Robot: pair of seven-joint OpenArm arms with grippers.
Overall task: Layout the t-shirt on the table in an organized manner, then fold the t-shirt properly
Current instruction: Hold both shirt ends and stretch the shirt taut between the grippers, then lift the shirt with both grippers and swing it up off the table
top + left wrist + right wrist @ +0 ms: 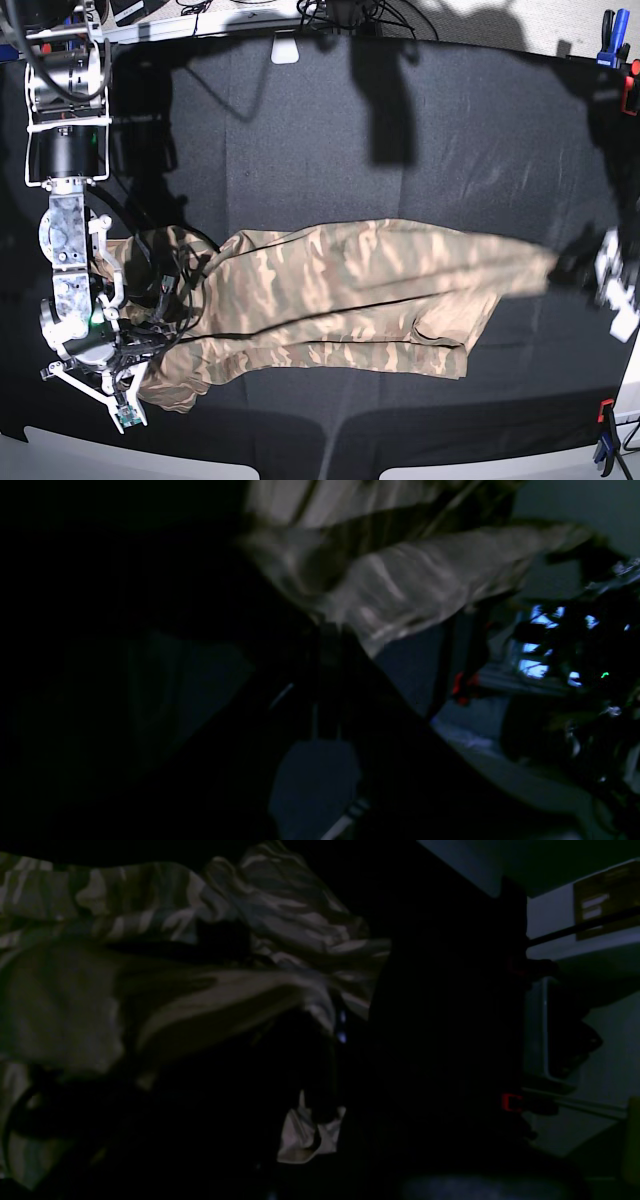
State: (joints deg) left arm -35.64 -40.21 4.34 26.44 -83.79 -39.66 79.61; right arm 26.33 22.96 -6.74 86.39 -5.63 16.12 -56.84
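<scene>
Stretching the t-shirt (330,290) between both arms across the middle of the black surface (300,130), so the cloth spreads before I lay it flat. Left gripper (578,268), at scene right, has jaws clamped on one edge. Right gripper (150,345), near left, has jaws closed in bunched fabric. Layout unfinished, I judge; no fold started.

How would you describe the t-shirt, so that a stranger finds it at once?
Look at the big black table. Across its middle the t-shirt is stretched between the two arms. It is the only camouflage cloth there, tan and brown.
</scene>
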